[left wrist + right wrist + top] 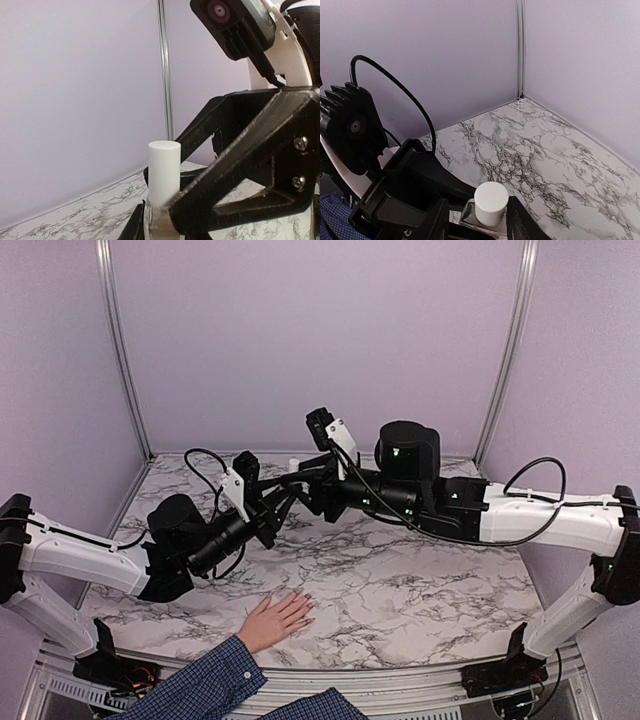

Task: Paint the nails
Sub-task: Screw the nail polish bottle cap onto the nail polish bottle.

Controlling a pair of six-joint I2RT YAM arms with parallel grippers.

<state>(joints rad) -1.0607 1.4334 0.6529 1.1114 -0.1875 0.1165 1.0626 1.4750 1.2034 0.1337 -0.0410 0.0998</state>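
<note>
In the centre of the top view, the left gripper and the right gripper are brought together above the marbled surface. A small clear bottle with a tall white cap is seen between them. In the left wrist view, at the bottom edge of the frame, the glass body is clamped between the left gripper's dark fingers, with the cap standing upright above them. In the right wrist view, at the lower middle of the frame, the right gripper's fingers are spread to either side of the cap. A gap is visible on the cap's left, so nothing is grasped by this gripper.

At the lower centre of the top view, a human hand in a blue plaid sleeve is laid flat on the surface, palm down, well apart from both grippers. The nails lie at the fingertips pointing toward the upper right, but they are too small to be made out singly.
</note>
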